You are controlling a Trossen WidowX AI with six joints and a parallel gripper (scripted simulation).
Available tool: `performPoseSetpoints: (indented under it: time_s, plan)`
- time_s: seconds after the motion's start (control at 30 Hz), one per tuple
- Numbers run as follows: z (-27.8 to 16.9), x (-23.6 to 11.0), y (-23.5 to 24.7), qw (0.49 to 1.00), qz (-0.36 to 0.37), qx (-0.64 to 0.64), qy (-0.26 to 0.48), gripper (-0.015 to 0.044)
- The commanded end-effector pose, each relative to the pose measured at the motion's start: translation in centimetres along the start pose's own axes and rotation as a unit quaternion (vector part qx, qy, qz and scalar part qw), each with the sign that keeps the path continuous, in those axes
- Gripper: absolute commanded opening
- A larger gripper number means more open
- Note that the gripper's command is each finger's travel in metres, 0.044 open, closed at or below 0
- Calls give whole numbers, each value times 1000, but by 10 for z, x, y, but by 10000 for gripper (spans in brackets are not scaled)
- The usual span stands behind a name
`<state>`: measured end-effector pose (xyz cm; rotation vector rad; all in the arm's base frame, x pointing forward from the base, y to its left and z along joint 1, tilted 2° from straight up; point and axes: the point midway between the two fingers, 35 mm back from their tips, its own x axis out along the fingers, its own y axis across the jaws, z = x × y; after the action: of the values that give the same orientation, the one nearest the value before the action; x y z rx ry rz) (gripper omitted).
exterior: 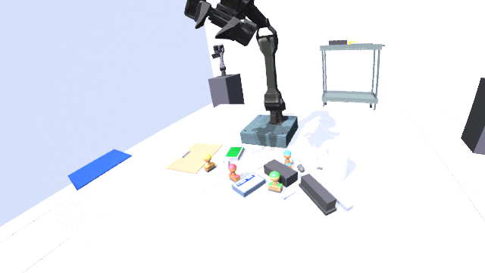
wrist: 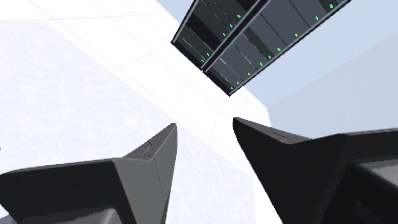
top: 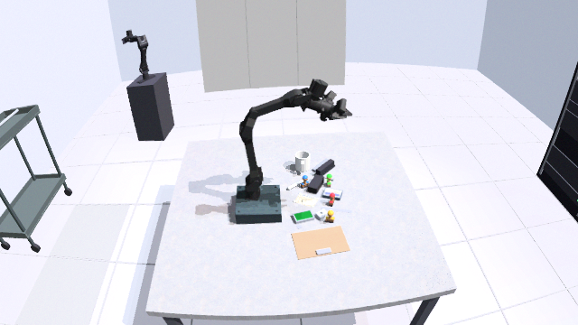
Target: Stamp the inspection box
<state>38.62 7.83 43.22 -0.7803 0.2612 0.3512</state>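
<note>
My gripper point(top: 345, 113) point(exterior: 207, 32) point(wrist: 205, 125) is partly open and empty, high above the table's far side. Small upright pieces with round coloured tops stand on the table: green point(top: 329, 179) point(exterior: 274, 180), red point(top: 331, 199) point(exterior: 233, 172), blue point(top: 305, 181) point(exterior: 287, 158) and yellow point(top: 330, 216) point(exterior: 208, 163). I cannot read which, if any, is the PASS stamp. A green-topped pad point(top: 303, 217) point(exterior: 235, 152) lies near the arm base. A cream card point(top: 305, 199) lies behind it; its box is too small to make out.
A blue-and-white labelled case point(top: 332, 193) point(exterior: 248, 183) lies beside the red-topped piece. Two black blocks point(top: 316, 183) point(exterior: 317, 194) and a white mug point(top: 302, 161) point(exterior: 336, 164) stand farther back. A tan clipboard point(top: 312, 241) point(exterior: 201, 153) lies at the front.
</note>
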Motion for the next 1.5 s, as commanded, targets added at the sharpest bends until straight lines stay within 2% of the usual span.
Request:
performPoseSetpoints:
  time_s: [0.0,0.17,0.3,0.53,0.6,1.47]
  plan:
    - [-23,40,42,993,66,74,60,228]
    - [-58,84,106,960,140,176,166,228]
    - [-90,108,162,914,178,247,267,228]
    - [-150,121,261,799,182,334,466,228]
    - [-159,120,281,775,174,343,501,228]
    - [-178,134,303,772,173,345,506,228]
